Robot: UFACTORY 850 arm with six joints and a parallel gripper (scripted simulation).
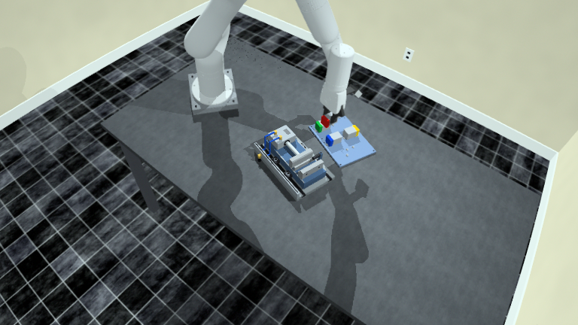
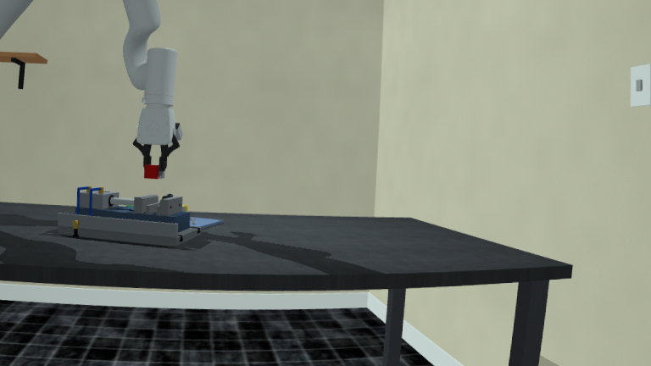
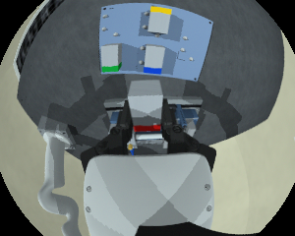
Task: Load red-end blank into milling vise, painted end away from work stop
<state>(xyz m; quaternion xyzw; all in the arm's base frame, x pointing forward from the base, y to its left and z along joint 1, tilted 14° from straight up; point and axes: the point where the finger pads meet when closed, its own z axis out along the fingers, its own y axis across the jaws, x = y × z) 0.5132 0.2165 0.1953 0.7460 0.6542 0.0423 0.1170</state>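
Observation:
My gripper (image 1: 330,116) is shut on the grey blank with the red end (image 1: 325,120) and holds it in the air. In the exterior view the red-end blank (image 2: 153,171) hangs well above the vise (image 2: 139,206). In the wrist view the red end (image 3: 147,129) shows between the dark fingers. The milling vise (image 1: 292,156) sits on its raised plate, with blue hoses at the end towards the arm's base. The light blue infeed plate (image 1: 342,142) lies beside it.
Three other blanks lie on the infeed plate: a green-end one (image 1: 318,126), a blue-end one (image 1: 334,138) and a yellow-end one (image 1: 351,132). They also show in the wrist view, green (image 3: 111,58), blue (image 3: 153,61) and yellow (image 3: 159,20). The arm's base (image 1: 212,91) stands at the table's far side.

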